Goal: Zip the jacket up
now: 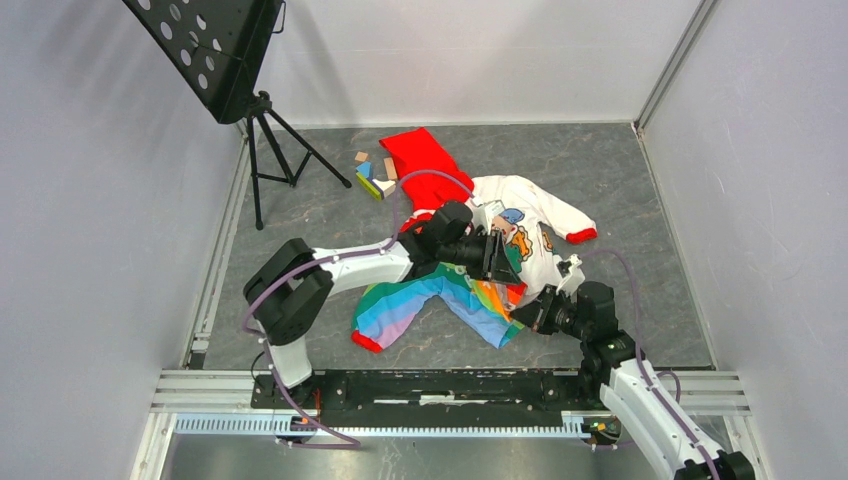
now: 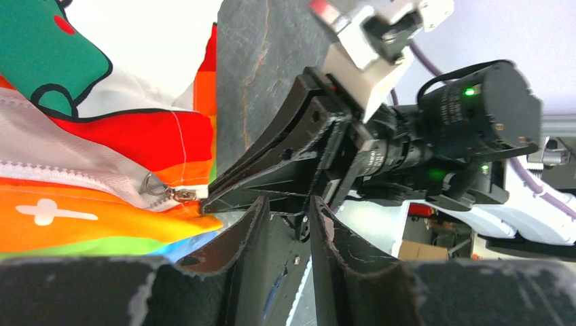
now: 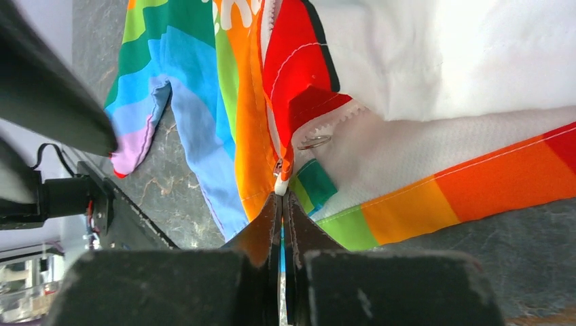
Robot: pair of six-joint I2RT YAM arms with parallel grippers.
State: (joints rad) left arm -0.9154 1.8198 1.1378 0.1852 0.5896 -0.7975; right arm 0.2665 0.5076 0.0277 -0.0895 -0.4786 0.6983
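The jacket point(image 1: 470, 270) lies flat, with its red hood point(image 1: 420, 160) at the far end, white bear panels on the right and rainbow front near me. My right gripper point(image 3: 281, 198) is shut on the jacket's bottom hem at the lower end of the white zipper point(image 3: 272, 129). The zipper's ring pull point(image 3: 314, 142) lies just above its tips. My left gripper point(image 2: 287, 204) is open and empty, hovering over the lower front beside the right gripper point(image 2: 272, 176). The slider and ring point(image 2: 163, 189) lie just left of its fingertips.
A black music stand point(image 1: 215, 50) on a tripod point(image 1: 275, 150) stands at the far left. Small coloured wooden blocks point(image 1: 372, 175) lie beside the hood. White walls enclose the grey table point(image 1: 620, 180). A metal rail point(image 1: 450, 385) runs along the near edge.
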